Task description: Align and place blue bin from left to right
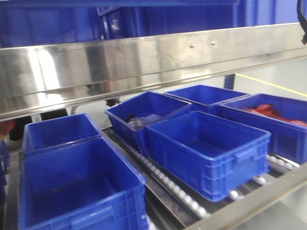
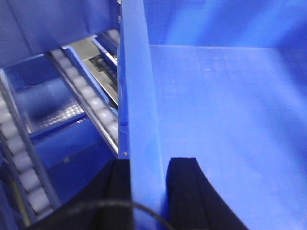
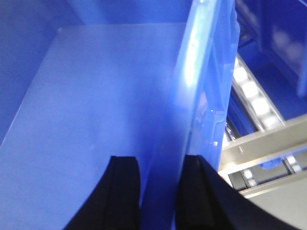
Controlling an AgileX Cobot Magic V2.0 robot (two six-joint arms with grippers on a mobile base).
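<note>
Colour log: blues throughout, few accents.
blue bin (image 2: 230, 120) light blue, faint grid on floor; left gripper (image 2: 149, 165) and right gripper (image 3: 157, 163) black; rack crates (image 1: 211, 163) royal blue; rollers (image 1: 158, 172) white; shelf rail (image 1: 144, 62) silver; crate contents (image 1: 271, 111) red; floor line (image 1: 268, 82) yellow.

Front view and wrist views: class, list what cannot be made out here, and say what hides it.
- Front view: neither gripper is in frame; the steel rail hides most of the upper bins.
- Front view: blur hides what lies in the middle bin; the right edge cuts off the red things.
- Wrist views: the left gripper and right gripper clamp walls of the blue bin, but frame edges cut off its outside.
</note>
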